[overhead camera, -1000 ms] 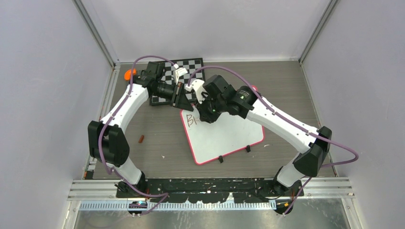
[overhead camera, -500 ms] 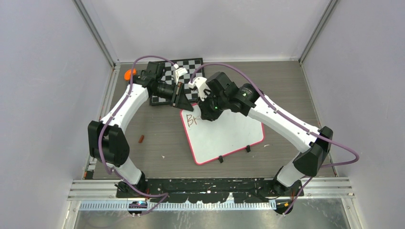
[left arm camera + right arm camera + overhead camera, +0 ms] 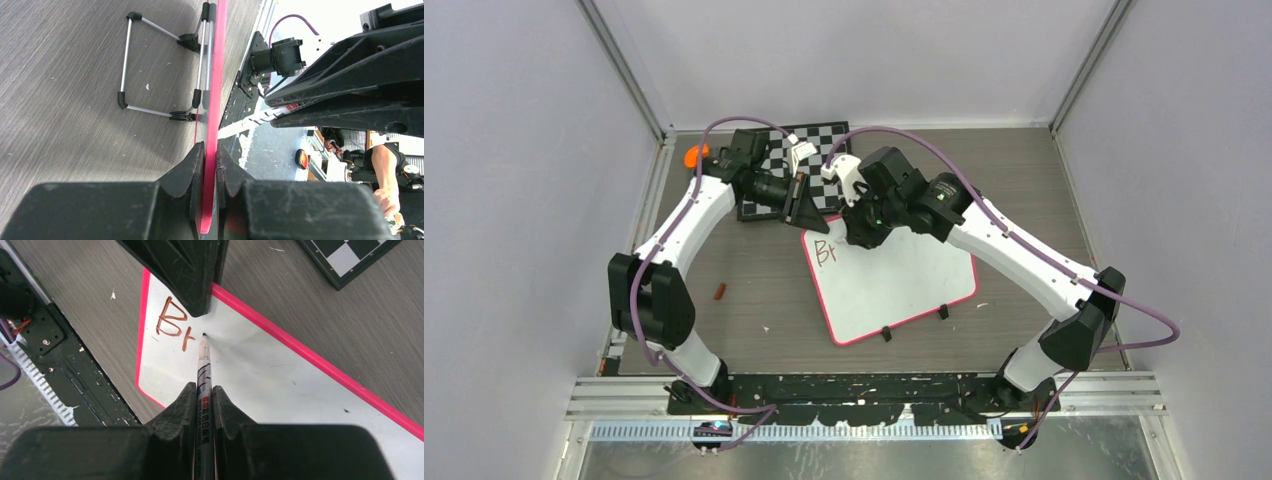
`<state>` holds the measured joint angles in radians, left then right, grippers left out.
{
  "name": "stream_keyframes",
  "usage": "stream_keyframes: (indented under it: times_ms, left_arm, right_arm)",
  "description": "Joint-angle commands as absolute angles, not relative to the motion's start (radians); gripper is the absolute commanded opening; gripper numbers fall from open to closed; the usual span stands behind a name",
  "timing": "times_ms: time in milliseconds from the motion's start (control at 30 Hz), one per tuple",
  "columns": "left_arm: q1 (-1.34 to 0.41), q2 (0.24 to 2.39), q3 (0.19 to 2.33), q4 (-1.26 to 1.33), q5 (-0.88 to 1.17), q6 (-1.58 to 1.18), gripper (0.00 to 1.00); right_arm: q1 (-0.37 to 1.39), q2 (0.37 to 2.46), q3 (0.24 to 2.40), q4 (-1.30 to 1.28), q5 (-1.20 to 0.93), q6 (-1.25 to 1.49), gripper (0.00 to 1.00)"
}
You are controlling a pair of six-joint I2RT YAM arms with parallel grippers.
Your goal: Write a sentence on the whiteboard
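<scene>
The whiteboard [image 3: 894,285] is propped up off the table, white with a pink-red rim [image 3: 215,75]. Of the sentence, only reddish-brown "Br" [image 3: 825,251] [image 3: 172,325] shows, at the board's far left corner. My left gripper [image 3: 807,215] [image 3: 210,150] is shut on the rim at that corner. My right gripper [image 3: 861,235] [image 3: 204,387] is shut on a white marker [image 3: 204,370], whose dark tip [image 3: 204,335] sits at the board's surface just right of the "r". The left gripper's black fingers [image 3: 190,270] stand close beyond the tip.
A black-and-white checkered board [image 3: 809,150] [image 3: 350,257] lies behind the whiteboard, under the left wrist. An orange object [image 3: 694,156] sits at the far left. A small brown piece [image 3: 719,291] lies left of the whiteboard. The board's wire stand [image 3: 150,65] rests on the table.
The right gripper with the marker has shifted a little right and farther back. The "r" after the "B" now shows whole. The left arm has not moved.
</scene>
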<state>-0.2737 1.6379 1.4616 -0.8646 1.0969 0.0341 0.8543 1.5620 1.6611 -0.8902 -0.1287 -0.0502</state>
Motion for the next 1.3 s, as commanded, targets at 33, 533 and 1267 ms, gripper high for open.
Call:
stream_keyframes:
  times_ms: [33, 533, 1267]
  left_arm:
    - [-0.273, 1.613, 1.476, -0.864, 1.087, 0.017, 0.00]
    - [-0.273, 1.611, 1.476, -0.864, 1.085, 0.015, 0.00]
    - [-0.273, 1.616, 1.475, -0.862, 1.083, 0.017, 0.00]
  right_arm:
    - [0.846, 1.554, 1.709, -0.861, -0.064, -0.046, 0.00]
    - [0.846, 1.562, 1.684, -0.892, -0.070, -0.054, 0.00]
    - [0.864, 1.530, 1.686, -0.919, -0.152, -0.055, 0.00]
